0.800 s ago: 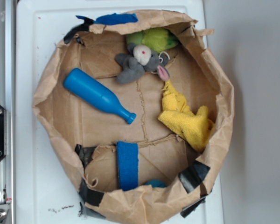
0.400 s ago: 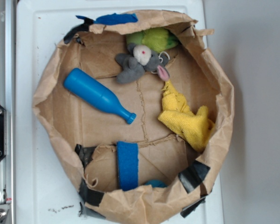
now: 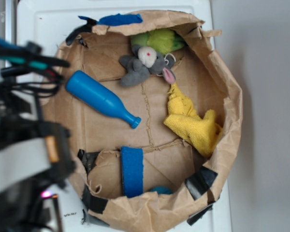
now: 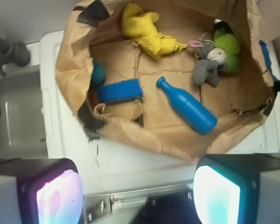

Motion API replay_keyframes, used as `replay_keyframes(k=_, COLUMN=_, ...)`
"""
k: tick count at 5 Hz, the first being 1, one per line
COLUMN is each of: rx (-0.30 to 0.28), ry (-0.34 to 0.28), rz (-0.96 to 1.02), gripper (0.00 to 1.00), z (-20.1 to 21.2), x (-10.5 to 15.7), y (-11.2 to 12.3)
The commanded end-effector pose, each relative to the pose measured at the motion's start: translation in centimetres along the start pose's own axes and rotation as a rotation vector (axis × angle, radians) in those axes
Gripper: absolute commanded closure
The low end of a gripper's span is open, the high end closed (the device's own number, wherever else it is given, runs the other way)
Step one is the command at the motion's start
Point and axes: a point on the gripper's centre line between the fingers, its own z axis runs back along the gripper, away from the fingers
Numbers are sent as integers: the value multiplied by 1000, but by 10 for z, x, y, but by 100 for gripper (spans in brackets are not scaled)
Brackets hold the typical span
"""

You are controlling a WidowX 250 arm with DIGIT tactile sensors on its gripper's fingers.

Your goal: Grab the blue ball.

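Wrist: blue ball (image 4: 97,73) beyond pincer (image 4: 139,190) (apart)

Your robot arm (image 3: 24,145) is now coming into the exterior view from the left edge, where earlier you were seeing only the white surface and a sliver of black mount. It is showing as a blurred dark and grey mass, and it is now covering the left wall of the paper bag (image 3: 222,82) and the white surface (image 3: 38,29) below and beside it. A bundle of black and teal cables (image 3: 24,60) is now stretching across the upper left, reaching toward the blunt end of the blue pin (image 3: 99,98) without touching it. A small pink light (image 3: 46,194) is now glowing low on the arm.
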Motion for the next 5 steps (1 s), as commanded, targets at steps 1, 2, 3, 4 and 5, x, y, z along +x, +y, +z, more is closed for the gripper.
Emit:
replay_keyframes(k=1, rx=-170, ry=-43, rz=-309, gripper=0, z=-10, x=24, y=11)
replay_keyframes(k=2, rx=-211, ry=45, rz=-549, gripper=0, z=-29, x=30, y=22)
replay_keyframes(k=3, rx=-211, ry=45, rz=-549, gripper=0, z=-29, x=30, y=22)
replay_keyframes(k=4, rx=-211, ry=45, rz=-549, gripper=0, z=-29, x=30, y=22)
replay_keyframes(k=5, rx=-211, ry=45, rz=-549, gripper=0, z=-29, x=30, y=22)
